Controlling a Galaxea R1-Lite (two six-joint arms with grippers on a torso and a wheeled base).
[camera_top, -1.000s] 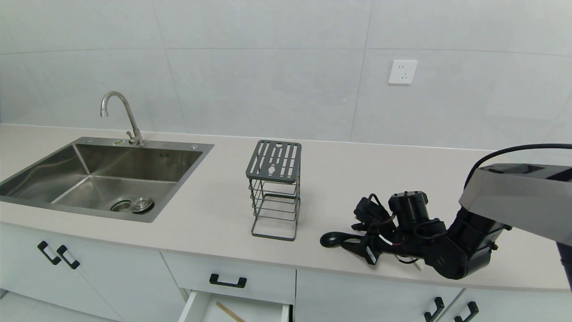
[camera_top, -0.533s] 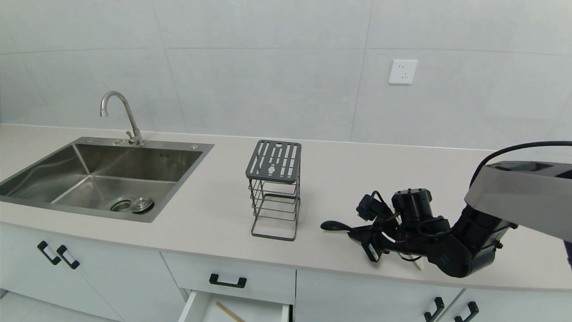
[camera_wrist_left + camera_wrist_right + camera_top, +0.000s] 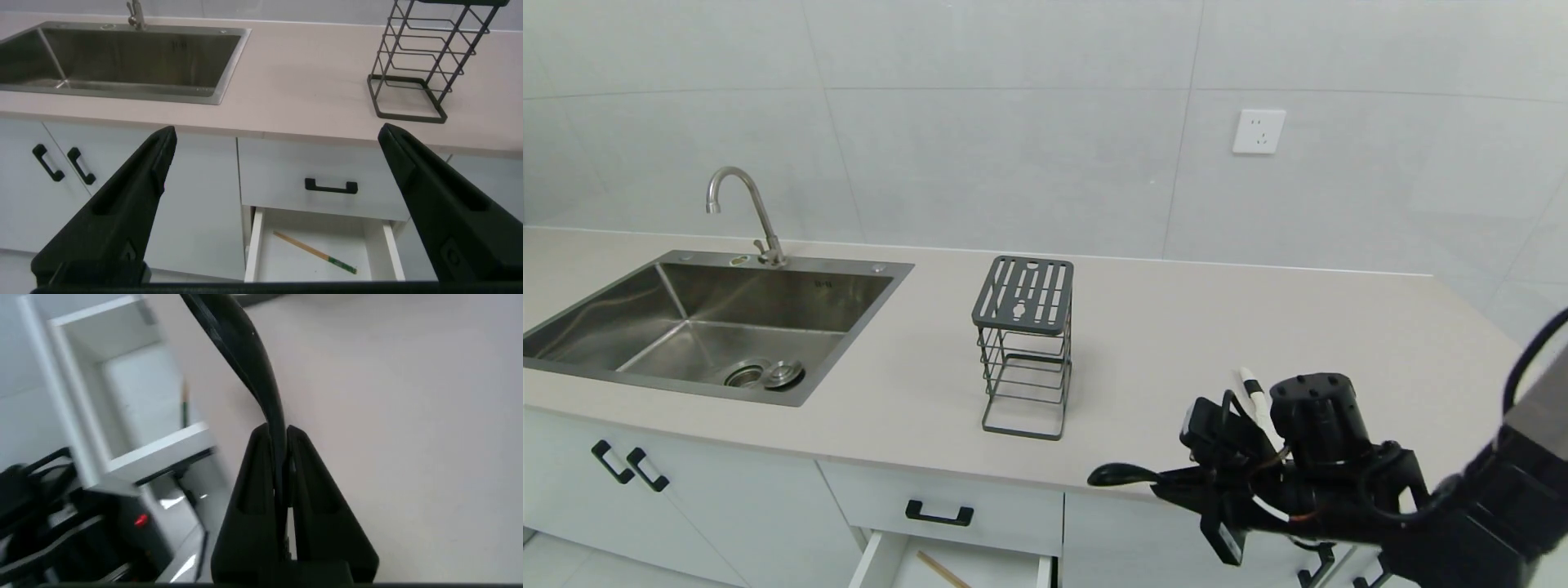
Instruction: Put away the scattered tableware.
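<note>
My right gripper (image 3: 1180, 488) is shut on the handle of a black spoon (image 3: 1117, 474), held level over the counter's front edge, its bowl pointing left. In the right wrist view the fingers (image 3: 249, 482) clamp the spoon (image 3: 233, 339) from both sides. A white utensil (image 3: 1252, 390) lies on the counter behind that gripper, partly hidden by it. Below the counter an open drawer (image 3: 867, 563) holds a wooden chopstick (image 3: 943, 570). My left gripper (image 3: 278, 196) hangs open in front of the drawer (image 3: 252, 245), where the chopstick (image 3: 315, 251) shows again.
A dark wire rack (image 3: 1023, 347) stands mid-counter, also in the left wrist view (image 3: 425, 57). A steel sink (image 3: 596, 327) with a tap (image 3: 743, 204) is at the left. Cabinet doors with black handles (image 3: 625, 465) sit under it.
My right gripper has lifted the black spoon off the counter and drawn it back over the front edge. That uncovered the white utensil.
</note>
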